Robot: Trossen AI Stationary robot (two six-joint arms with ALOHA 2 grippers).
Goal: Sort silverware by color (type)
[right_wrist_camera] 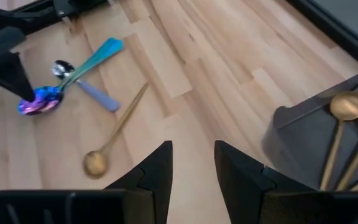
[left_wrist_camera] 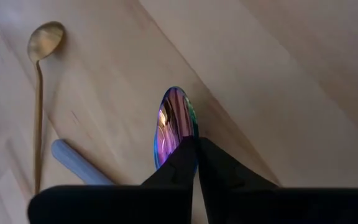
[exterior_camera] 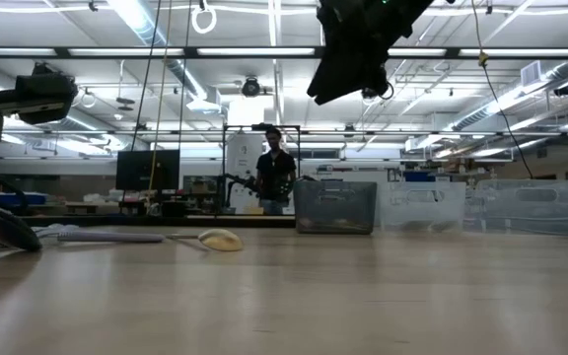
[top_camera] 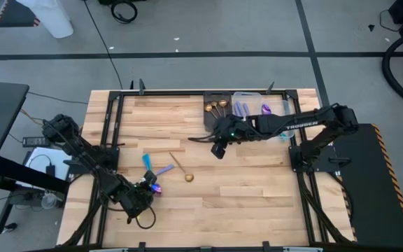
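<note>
Iridescent purple spoon point(left_wrist_camera: 173, 122) is pinched in your left gripper point(left_wrist_camera: 196, 144); your right gripper point(right_wrist_camera: 192, 155) hangs open, empty.

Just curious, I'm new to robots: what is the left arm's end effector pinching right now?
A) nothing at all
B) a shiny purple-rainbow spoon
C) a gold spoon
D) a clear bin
B: in the left wrist view the left end effector is closed on the bowl of the iridescent purple spoon, while the gold spoon lies apart on the table.
</note>
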